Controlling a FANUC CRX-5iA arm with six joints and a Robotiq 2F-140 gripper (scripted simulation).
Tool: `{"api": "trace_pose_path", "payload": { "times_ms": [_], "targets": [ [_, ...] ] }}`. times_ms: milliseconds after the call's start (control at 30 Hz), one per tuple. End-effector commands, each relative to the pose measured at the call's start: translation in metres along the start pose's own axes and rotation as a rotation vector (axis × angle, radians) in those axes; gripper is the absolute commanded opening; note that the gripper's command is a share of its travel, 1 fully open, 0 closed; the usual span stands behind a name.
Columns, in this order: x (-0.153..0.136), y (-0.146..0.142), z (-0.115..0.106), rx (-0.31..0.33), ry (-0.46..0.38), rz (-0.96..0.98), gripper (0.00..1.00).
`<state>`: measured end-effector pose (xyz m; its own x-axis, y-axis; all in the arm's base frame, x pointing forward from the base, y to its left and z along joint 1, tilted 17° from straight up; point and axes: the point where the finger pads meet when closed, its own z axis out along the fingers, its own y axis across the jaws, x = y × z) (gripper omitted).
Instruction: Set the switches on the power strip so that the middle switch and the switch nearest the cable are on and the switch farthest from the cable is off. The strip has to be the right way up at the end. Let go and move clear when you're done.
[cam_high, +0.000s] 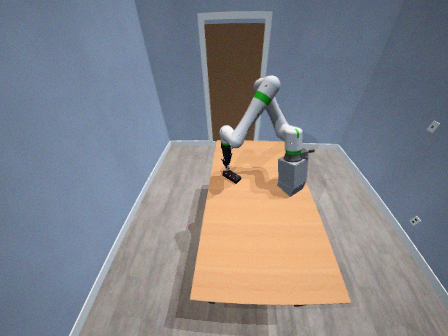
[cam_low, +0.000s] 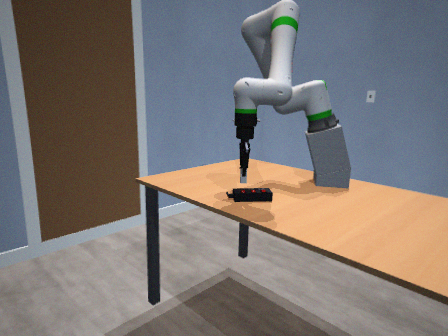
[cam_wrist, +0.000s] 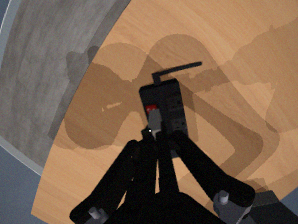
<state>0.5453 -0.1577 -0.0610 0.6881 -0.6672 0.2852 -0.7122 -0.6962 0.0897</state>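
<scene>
Wooden table (cam_low: 350, 225) | grey floor (cam_high: 150, 240) | blue walls (cam_high: 75, 100) | claw (cam_low: 243, 176) pinched closed, empty

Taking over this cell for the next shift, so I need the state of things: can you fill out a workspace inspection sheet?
Surface: light wooden table on dark legs.
Job's things: black three-switch power strip, switches facing up, near the table's edge.
Clutter: nothing seen.
Grippers: black two-finger gripper shut on nothing, pointing down over the strip's cable end.
Cables: short black stub on the strip.
Surroundings: brown door, blue walls, wall sockets, grey floor.
</scene>
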Motion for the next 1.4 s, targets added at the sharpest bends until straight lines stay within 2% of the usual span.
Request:
{"api": "trace_pose_path", "payload": {
  "times_ms": [0,700,1367],
  "targets": [
    [0.000,0.000,0.003,0.000,0.000,0.000,0.00],
    [0.001,0.000,0.024,0.000,0.000,0.000,0.00],
    [0.001,0.000,0.027,0.000,0.000,0.000,0.00]
  ]
}}
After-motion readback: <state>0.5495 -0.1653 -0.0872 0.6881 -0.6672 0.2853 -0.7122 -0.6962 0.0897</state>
